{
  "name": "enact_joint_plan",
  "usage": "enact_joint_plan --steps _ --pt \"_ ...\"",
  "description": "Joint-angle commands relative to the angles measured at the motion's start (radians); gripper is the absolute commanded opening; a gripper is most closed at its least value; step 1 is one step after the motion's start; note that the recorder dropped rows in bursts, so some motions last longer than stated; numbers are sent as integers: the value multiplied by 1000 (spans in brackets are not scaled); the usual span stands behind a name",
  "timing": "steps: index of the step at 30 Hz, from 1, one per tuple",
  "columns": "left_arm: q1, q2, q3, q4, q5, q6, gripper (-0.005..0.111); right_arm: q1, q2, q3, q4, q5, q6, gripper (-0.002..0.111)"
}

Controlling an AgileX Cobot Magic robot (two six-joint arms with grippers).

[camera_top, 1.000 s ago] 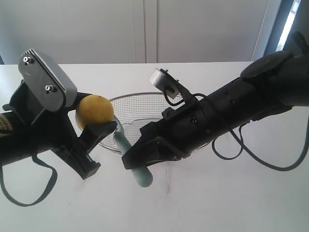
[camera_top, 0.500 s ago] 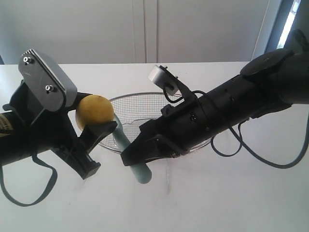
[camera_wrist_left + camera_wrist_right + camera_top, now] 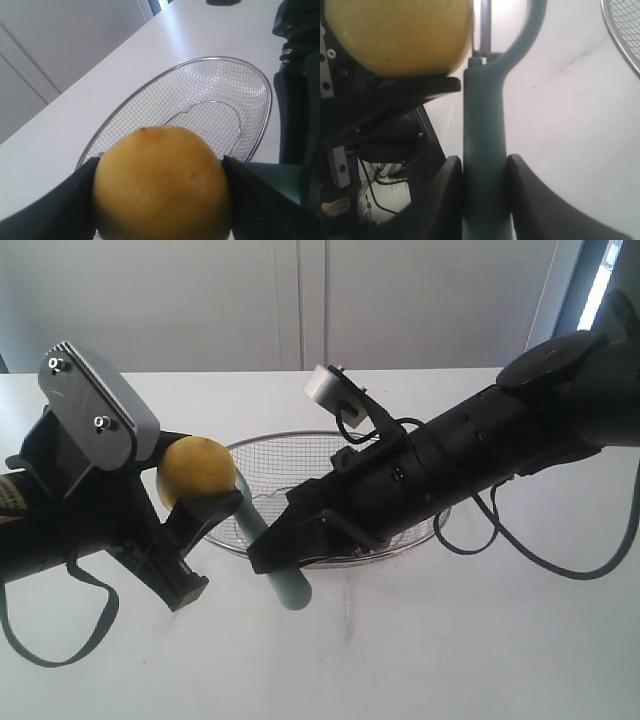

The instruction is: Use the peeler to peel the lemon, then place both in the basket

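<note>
Lemon (image 3: 195,472), centre-left: clamped in left gripper (image 3: 199,490). Peeler (image 3: 288,586): clamped in right gripper (image 3: 268,556), head just beside lemon. Basket (image 3: 290,435) behind.

The left gripper (image 3: 161,200) clamps the yellow lemon (image 3: 162,170); beyond it the wire basket (image 3: 270,102) sits on the white worktop (image 3: 65,130).

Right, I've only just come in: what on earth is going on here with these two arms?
The left gripper has its jaws closed on the lemon, holding it up above the white table. The right gripper grips the peeler by its teal handle, with the blade end right at the lemon's side. The skin in view looks whole. The wire basket sits behind them with nothing in it.
</note>
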Motion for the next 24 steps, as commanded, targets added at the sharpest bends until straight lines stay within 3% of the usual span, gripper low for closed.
enact_joint_plan --steps 1,24 --pt "-3 -5 2 5 -15 -7 0 0 -3 -8 -6 12 -13 0" --pt "-3 -5 2 5 -15 -7 0 -51 -45 -12 28 68 -40 0"
